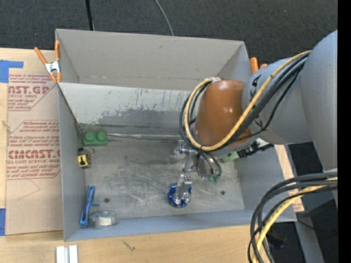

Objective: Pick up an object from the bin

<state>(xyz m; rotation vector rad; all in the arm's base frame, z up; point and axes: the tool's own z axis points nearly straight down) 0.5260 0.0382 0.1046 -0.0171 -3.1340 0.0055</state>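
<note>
The grey metal bin [137, 174] has a scuffed, scratched floor with only a few things scattered on it. In the far left corner a green toy brick [95, 138] sits against the back wall, and just in front of it lies a small yellow and black piece [83, 159]. Along the left wall, towards the near corner, rests a long blue tool [87, 205] with a pale round ring [103, 218] just beside it. Well apart from these, near the front wall and right of the middle, lies a small blue and white object [179, 196].
</note>
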